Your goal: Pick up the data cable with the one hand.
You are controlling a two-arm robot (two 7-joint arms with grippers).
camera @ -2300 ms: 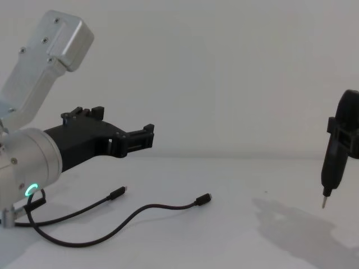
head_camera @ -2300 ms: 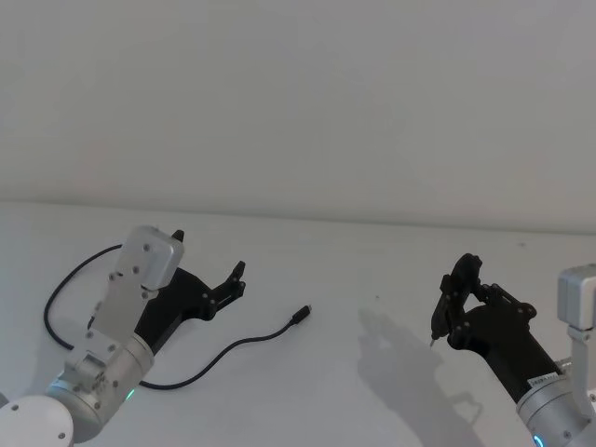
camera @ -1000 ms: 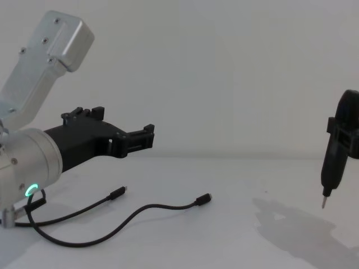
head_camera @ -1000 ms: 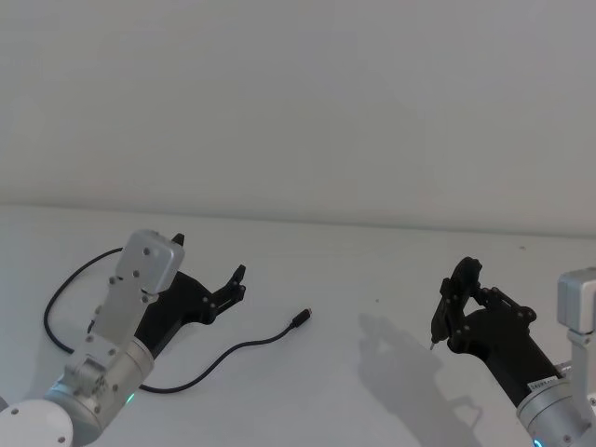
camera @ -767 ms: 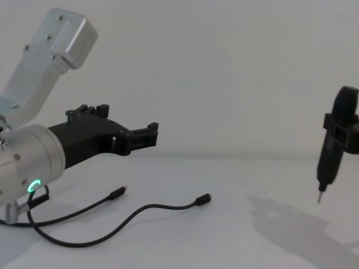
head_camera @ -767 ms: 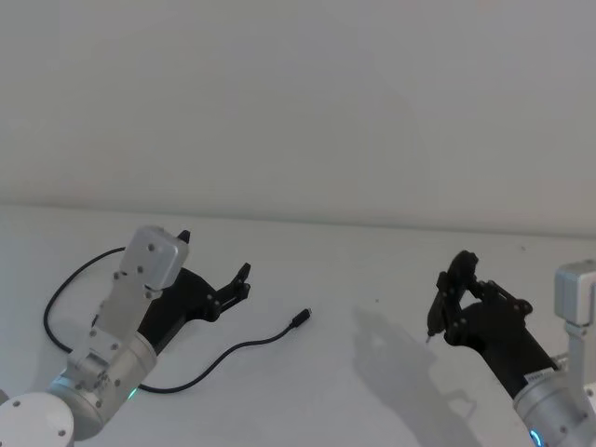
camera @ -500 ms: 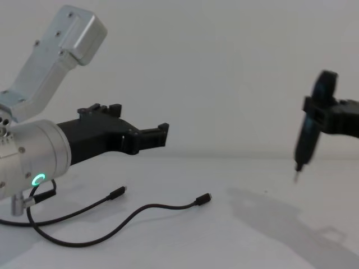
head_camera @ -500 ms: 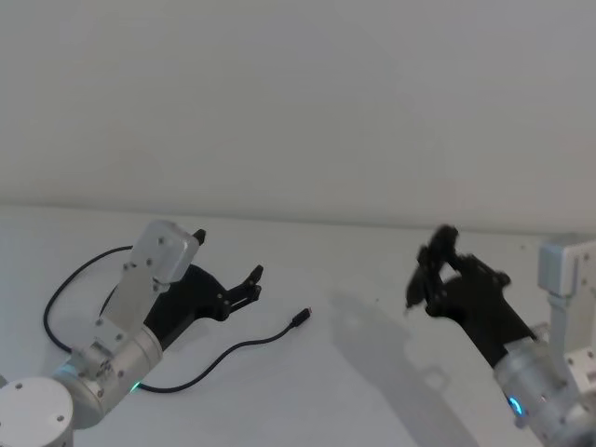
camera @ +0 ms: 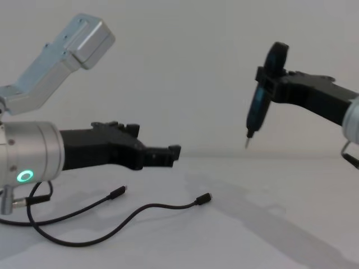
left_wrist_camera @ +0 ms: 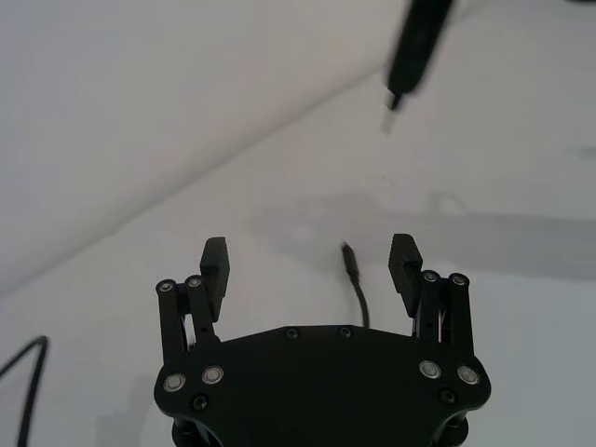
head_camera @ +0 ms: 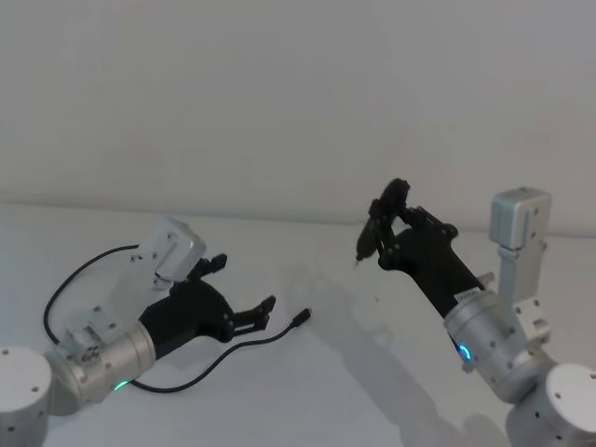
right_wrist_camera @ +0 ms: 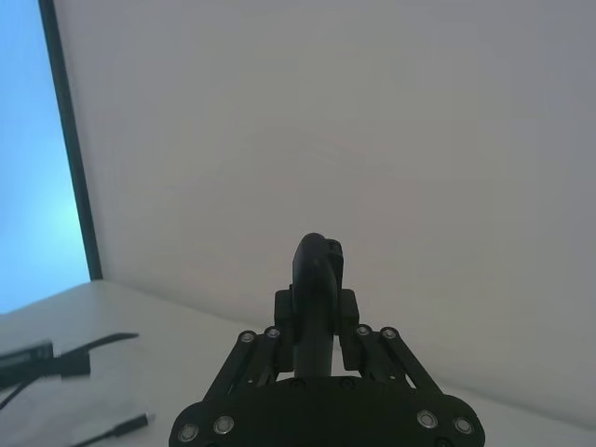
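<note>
The data cable (head_camera: 244,342) is a thin black cord lying curved on the white table, with one plug (head_camera: 300,319) pointing right; the chest view shows it (camera: 160,207) with a second plug (camera: 117,193) behind. My left gripper (head_camera: 244,286), flat black with a green ring on its wrist, hovers open just left of the near plug and above the cord. In the left wrist view the plug end (left_wrist_camera: 351,265) lies beyond the gap between its spread fingers (left_wrist_camera: 214,265). My right gripper (head_camera: 389,226) is raised at centre right, shut on a pen-shaped tool (camera: 259,106).
The white table (head_camera: 307,400) runs back to a plain white wall. A thicker black wire loop (camera: 38,196) hangs by my left wrist. The tool's tip (left_wrist_camera: 390,98) hangs in the air beyond the left gripper. A blue panel with a dark edge (right_wrist_camera: 65,140) stands far off.
My left gripper has reached forward and lower, toward the cable's plug end. My right arm has lifted and swung inward to the left with the tool. The cable has not moved.
</note>
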